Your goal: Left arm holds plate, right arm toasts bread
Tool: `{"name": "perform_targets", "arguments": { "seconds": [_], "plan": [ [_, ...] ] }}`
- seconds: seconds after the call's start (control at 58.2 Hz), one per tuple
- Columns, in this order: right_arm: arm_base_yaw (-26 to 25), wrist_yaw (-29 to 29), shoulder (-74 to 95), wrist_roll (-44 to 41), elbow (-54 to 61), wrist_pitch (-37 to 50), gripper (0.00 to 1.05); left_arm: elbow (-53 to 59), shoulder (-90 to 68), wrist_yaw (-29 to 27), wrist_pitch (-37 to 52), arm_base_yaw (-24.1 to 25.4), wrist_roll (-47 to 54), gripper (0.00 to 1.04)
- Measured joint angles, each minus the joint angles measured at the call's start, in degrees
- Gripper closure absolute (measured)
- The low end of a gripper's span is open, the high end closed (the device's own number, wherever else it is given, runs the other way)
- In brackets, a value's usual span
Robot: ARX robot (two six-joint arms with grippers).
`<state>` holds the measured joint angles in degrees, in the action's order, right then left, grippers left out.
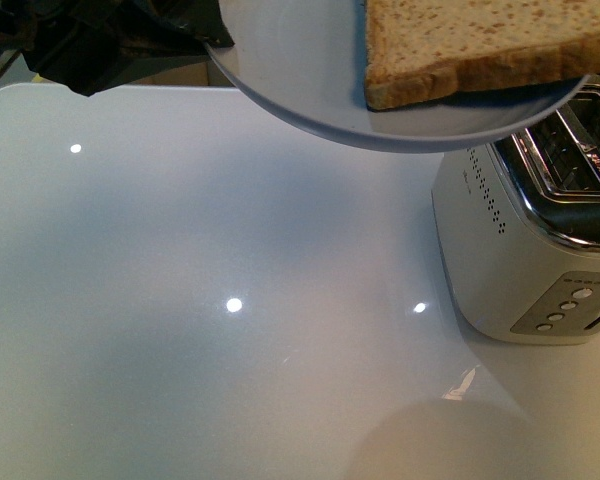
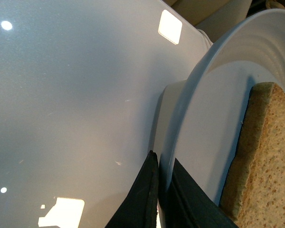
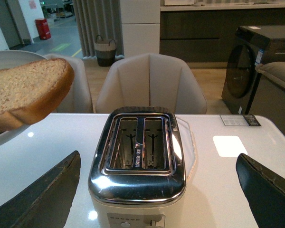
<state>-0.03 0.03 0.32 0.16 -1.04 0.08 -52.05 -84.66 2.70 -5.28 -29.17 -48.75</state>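
Observation:
My left gripper (image 1: 212, 40) is shut on the rim of the pale blue-grey plate (image 1: 300, 85) and holds it in the air above the table, at the top of the front view. The bread (image 1: 480, 45) lies flat on the plate, partly over the toaster (image 1: 530, 240). In the left wrist view the fingers (image 2: 147, 194) pinch the plate's rim (image 2: 199, 109) beside the bread (image 2: 263, 166). My right gripper (image 3: 157, 159) is open, its jaws wide apart either side of the toaster (image 3: 137, 183), whose two slots are empty. Bread (image 3: 23, 92) and plate (image 3: 2, 135) hover beside it.
The white glossy table (image 1: 180, 300) carries the toaster at its right side. Beige chairs (image 3: 149, 83) stand beyond the table's far edge. A small card (image 3: 240, 120) lies on the table past the toaster. A dark appliance (image 3: 256, 61) stands in the room behind.

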Motion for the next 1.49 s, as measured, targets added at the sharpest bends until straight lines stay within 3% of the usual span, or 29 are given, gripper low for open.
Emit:
{"name": "perform_targets", "arguments": {
  "seconds": [0.378, 0.498, 0.567, 0.704, 0.807, 0.945, 1.151, 1.494],
  "plan": [
    [0.0, 0.0, 0.0, 0.0, 0.0, 0.0, 0.09, 0.0, 0.0, -0.4, 0.0, -0.1, 0.0, 1.02],
    [0.1, -0.5, 12.8, 8.9, -8.7, -21.0, 0.09, 0.0, 0.1, -0.4, 0.0, -0.1, 0.0, 1.02],
    [-0.7, -2.2, 18.1, 11.3, -10.6, -24.8, 0.09, 0.0, 0.2, -0.2, 0.0, -0.2, 0.0, 1.02],
    [-6.3, -8.0, 27.9, 13.6, -15.8, -17.0, 0.09, 0.0, 0.2, -0.7, 0.0, 0.0, 0.0, 1.02],
    [-6.1, -11.2, 35.7, 16.7, -20.1, -12.1, 0.09, 0.0, 0.2, -0.4, 0.0, -0.1, 0.0, 1.02],
    [0.2, -16.5, 48.7, 28.4, -26.9, -4.5, 0.09, -0.1, 0.2, -0.4, 0.0, -0.1, 0.0, 1.02],
    [8.7, -16.7, 57.5, 40.7, -30.8, 3.2, 0.09, 0.0, 0.2, -0.4, 0.0, -0.1, 0.0, 1.02],
    [14.0, -16.1, 66.0, 48.2, -32.6, 9.4, 0.09, -0.1, 0.2, -0.4, 0.0, -0.1, 0.0, 1.02]
  ]
}}
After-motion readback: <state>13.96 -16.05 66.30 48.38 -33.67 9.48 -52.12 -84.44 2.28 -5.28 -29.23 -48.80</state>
